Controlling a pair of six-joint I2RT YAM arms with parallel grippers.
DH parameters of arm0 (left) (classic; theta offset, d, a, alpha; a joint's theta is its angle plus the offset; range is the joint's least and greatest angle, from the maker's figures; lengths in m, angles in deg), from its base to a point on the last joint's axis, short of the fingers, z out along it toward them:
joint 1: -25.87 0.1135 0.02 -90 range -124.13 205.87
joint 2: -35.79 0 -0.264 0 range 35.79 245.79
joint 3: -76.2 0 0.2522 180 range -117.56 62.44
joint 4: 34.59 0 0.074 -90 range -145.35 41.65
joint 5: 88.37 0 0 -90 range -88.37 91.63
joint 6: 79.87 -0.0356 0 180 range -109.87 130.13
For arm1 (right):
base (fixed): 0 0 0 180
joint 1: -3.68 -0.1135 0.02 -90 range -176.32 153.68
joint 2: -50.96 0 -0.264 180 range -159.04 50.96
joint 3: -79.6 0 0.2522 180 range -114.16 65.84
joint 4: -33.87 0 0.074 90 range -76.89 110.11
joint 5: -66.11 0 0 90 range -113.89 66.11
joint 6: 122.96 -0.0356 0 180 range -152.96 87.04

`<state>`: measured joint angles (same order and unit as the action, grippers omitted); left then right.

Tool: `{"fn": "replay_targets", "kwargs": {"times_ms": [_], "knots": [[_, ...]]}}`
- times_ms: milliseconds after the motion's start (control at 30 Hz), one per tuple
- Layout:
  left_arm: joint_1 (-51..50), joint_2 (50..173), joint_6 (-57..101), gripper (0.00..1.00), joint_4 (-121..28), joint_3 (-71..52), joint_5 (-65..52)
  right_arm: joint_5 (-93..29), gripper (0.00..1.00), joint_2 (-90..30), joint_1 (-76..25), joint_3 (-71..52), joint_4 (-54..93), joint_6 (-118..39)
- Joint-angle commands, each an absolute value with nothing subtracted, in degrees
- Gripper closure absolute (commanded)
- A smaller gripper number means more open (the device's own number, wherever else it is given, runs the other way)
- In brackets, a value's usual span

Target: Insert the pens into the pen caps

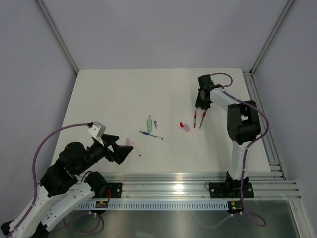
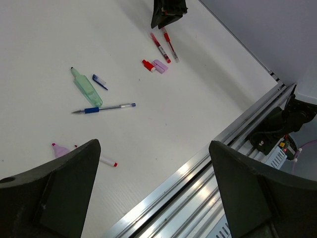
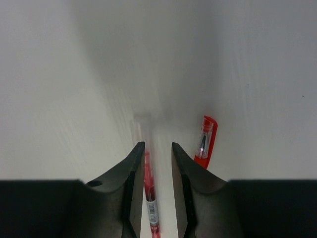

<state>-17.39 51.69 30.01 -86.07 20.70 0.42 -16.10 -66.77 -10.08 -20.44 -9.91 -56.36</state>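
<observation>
My right gripper point(image 3: 157, 147) point(image 1: 200, 106) is open over the far right of the table. A slim red pen point(image 3: 150, 198) point(image 1: 195, 119) lies between its jaws, against the left finger, with a gap to the right finger. Just right of it lies a second red pen point(image 3: 205, 141) point(image 1: 202, 119), its tip inside a red cap. A red cap point(image 1: 182, 125) and a pale pink cap point(image 1: 186, 128) lie left of them. In the middle are a pale green highlighter point(image 1: 149, 121), a blue cap point(image 1: 155, 124) and a blue pen point(image 1: 151, 134). My left gripper point(image 2: 153, 146) point(image 1: 122, 149) hangs wide open and empty beside a pink highlighter point(image 2: 60, 149) and a white pen point(image 2: 106, 161).
An aluminium rail point(image 2: 198, 183) runs along the table's near edge, under my left gripper. Grey walls with metal posts point(image 1: 59, 37) close in the back and sides. The right arm's base point(image 1: 230, 188) sits on the rail.
</observation>
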Motion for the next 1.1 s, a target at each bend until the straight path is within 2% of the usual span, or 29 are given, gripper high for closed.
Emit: {"fn": "replay_targets", "kwargs": {"times_ms": [0, 333, 633, 833, 1067], "knots": [[-16.9, 52.4, 29.5, 0.05, -84.2, 20.6, 1.4, -17.4, 0.65, -66.1, -10.3, -21.9, -11.3, -56.1], [-14.3, 53.5, 29.8, 0.05, -84.9, 20.2, 4.3, -22.7, 0.60, -51.7, -13.6, -15.1, -4.7, -55.6], [-9.8, 50.5, 33.1, 0.05, -88.2, 19.4, 17.4, -19.2, 0.60, -43.3, -40.9, -4.0, 1.2, -57.5], [-8.6, 48.1, 34.8, 0.05, -90.0, 18.7, 23.5, -16.8, 0.60, -48.3, -54.7, -8.5, 0.6, -58.2], [-7.8, 43.4, 35.9, 0.05, -90.4, 19.0, 26.6, -12.8, 0.62, -61.5, -61.0, -21.2, -7.2, -57.6]]}}
